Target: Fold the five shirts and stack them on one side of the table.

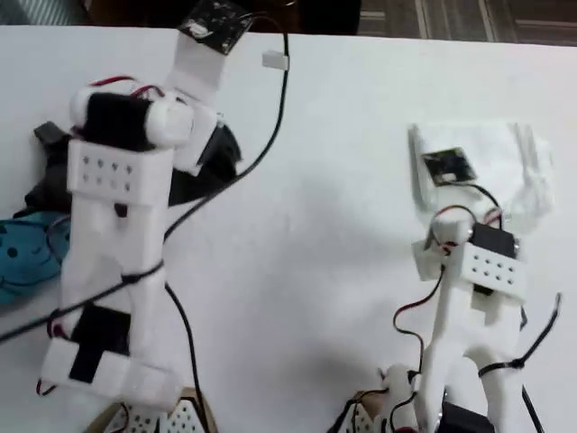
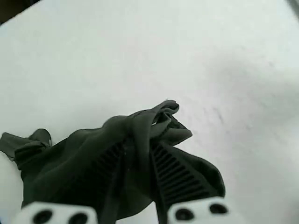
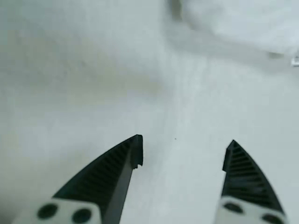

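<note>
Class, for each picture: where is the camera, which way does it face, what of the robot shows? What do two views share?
High view: above the table, looking down on the left arm and right arm.
Left wrist view: on its arm, looking past the left gripper, shut on the black shirt.
Right wrist view: on its arm, looking past the open right gripper; white shirt ahead.
Shared: both shirts show from above.

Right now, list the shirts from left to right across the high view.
First the blue shirt at the left edge, then the black shirt, then the white shirt far right.
</note>
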Robot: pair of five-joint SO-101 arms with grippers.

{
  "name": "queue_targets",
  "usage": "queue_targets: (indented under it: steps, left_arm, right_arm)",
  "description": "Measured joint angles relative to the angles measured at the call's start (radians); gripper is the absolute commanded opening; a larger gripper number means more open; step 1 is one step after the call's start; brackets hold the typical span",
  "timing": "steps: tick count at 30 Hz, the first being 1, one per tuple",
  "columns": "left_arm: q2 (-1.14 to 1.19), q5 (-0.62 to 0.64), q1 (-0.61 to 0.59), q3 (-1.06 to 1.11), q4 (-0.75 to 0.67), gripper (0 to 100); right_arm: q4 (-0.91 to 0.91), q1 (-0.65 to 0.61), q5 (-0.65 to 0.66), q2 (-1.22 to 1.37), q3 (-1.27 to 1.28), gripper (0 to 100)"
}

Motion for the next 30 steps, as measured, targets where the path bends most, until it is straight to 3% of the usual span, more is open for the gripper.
queue_targets:
  steps: [7, 11, 20, 24, 30]
  left_arm:
    - [-0.207, 0.0, 0.135, 0.0, -0.005, 3]
    - [-0.292, 0.0, 0.212, -0.005, -0.075, 3]
    - [-0.43, 0.0, 0.221, -0.005, -0.094, 3]
    - [-0.442, -0.002, 0.084, 0.002, -0.009, 3]
    - [-0.45, -0.002, -0.361, 0.232, -0.015, 3]
  right_arm:
    - [-0.006, 0.023, 0.0, 0.0, 0.0, 27.9]
    - [-0.006, 0.025, 0.0, 0.0, 0.0, 27.9]
    - [-0.04, 0.025, 0.0, 0.0, 0.054, 27.9]
    - [-0.06, 0.011, -0.002, 0.0, 0.054, 27.9]
    - [-0.081, -0.164, -0.034, 0.0, 0.054, 27.9]
